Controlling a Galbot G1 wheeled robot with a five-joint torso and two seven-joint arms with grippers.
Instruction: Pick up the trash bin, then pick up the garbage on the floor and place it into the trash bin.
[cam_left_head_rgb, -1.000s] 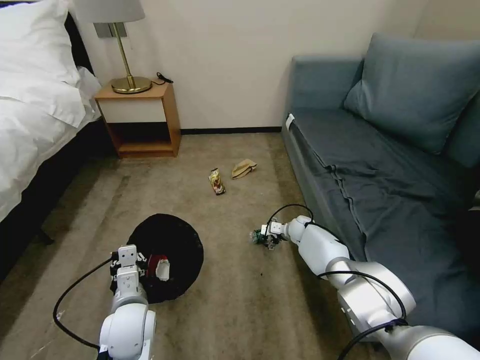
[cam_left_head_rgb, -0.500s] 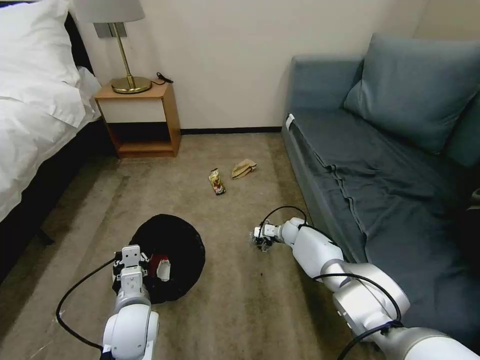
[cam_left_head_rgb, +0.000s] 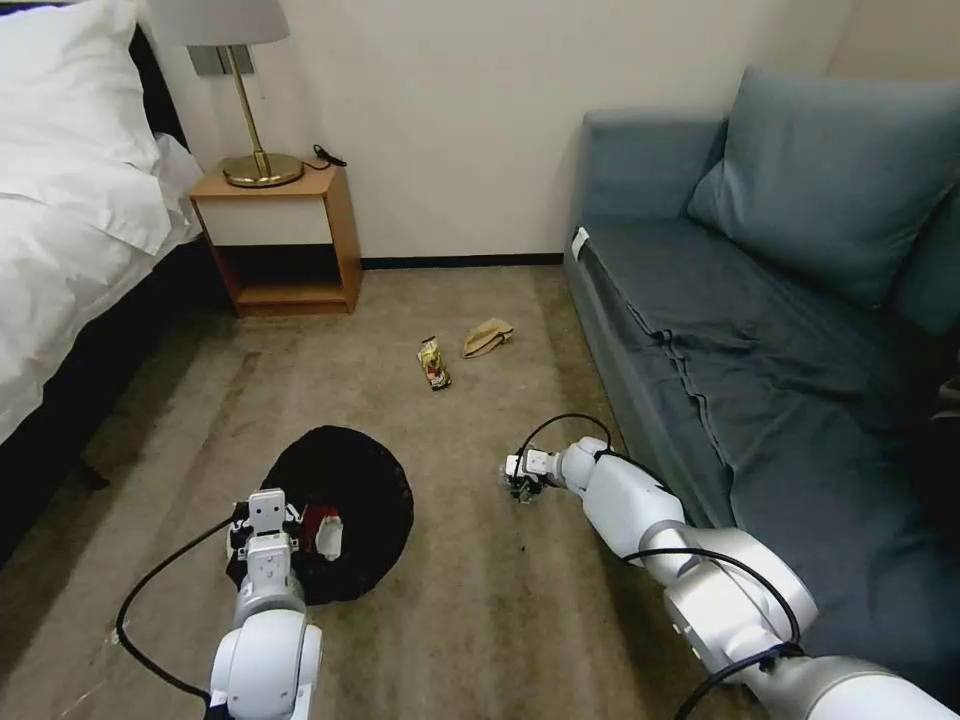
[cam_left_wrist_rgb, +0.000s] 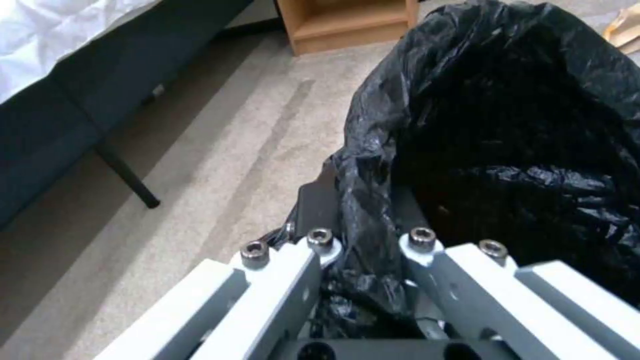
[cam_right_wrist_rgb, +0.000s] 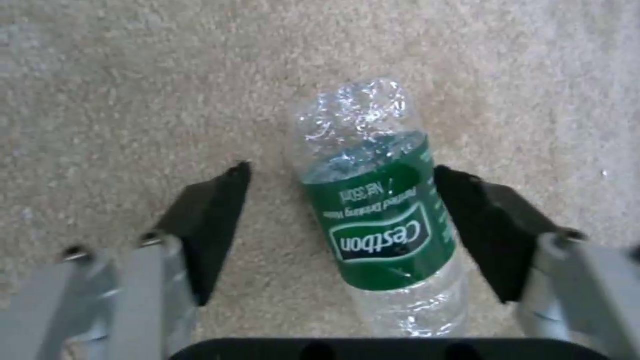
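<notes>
My right gripper (cam_right_wrist_rgb: 340, 200) stands wide over the bottle (cam_right_wrist_rgb: 377, 220) on the carpet, one finger touching its label, so I judge the squeeze comes next. My left gripper (cam_left_wrist_rgb: 363, 250) pinches the trash bin (cam_left_head_rgb: 350, 500) rim, well apart across bare carpet; the bed (cam_left_head_rgb: 760, 330) is near on the left.

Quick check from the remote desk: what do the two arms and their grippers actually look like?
Both arms have glossy white shells with silver-grey joints, and a loose black cable loops along each. The left gripper has white link bars with dark hex bolts and black fingers. The right gripper has grey link bars and black wedge-shaped pads.
</notes>
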